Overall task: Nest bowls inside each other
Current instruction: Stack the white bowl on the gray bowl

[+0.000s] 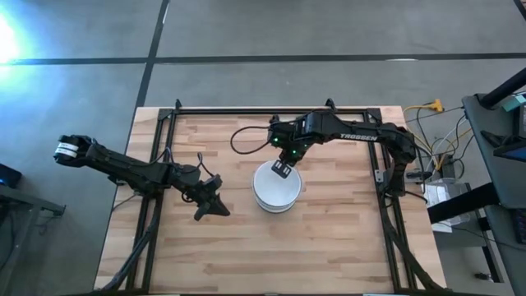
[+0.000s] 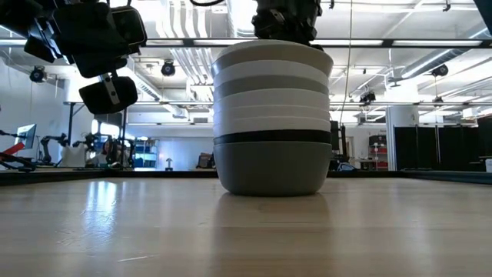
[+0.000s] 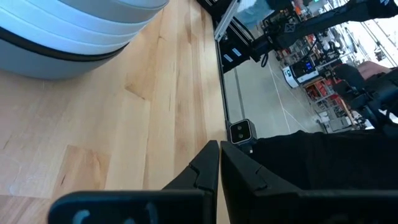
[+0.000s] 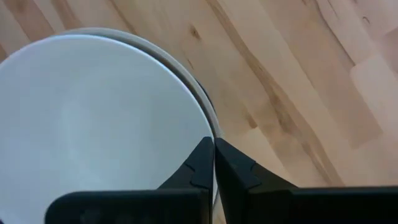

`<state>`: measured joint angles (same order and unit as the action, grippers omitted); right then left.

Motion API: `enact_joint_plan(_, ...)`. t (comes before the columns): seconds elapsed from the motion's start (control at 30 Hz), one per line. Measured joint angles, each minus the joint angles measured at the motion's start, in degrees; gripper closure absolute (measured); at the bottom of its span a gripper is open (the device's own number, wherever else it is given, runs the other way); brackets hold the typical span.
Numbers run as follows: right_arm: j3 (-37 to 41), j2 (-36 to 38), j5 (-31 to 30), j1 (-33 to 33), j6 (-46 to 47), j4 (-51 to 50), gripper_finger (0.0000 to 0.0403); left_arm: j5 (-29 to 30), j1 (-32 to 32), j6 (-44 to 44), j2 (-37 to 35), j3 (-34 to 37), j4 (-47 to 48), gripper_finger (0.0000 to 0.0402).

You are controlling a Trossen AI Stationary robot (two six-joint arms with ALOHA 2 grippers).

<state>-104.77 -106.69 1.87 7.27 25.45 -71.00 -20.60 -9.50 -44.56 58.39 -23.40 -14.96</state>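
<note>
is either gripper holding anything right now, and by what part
Neither holds anything. The right gripper hangs shut just above the rim of the top bowl of the stack. The left gripper is shut, off to the side.

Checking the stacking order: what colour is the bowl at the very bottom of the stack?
Grey; the bottom bowl shows best in the low view.

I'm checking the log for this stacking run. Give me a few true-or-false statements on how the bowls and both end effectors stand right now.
1. All bowls sit in one stack. True.
2. The bottom bowl is white. False: it is dark grey, with a black bowl just above.
3. The right end effector is over the stack's rim. True.
4. The left end effector grips a bowl. False: it is shut on nothing, beside the stack.
5. The stack lies tipped over. False: it stands upright on the table.
</note>
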Motion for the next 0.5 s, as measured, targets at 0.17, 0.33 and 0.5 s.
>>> enact_joint_plan(0.17, -0.05, 0.0, -0.46, 0.0, 0.65, 0.09, 0.0394, 0.0, 0.0, 0.0, 0.0, 0.0, 0.0, 0.0402)
enact_joint_plan(0.33, -2.2, 0.14, -0.44, -0.02, 0.42, 2.42, 0.0394, 0.0, -0.02, -0.01, 0.0, 0.0, 0.0, 0.0402)
enact_joint_plan(0.5, -2.22, -0.44, 1.48, -0.93, 0.12, 9.71, 0.0394, 0.02, 0.0, 0.0, 0.0, 0.0, 0.0, 0.0402)
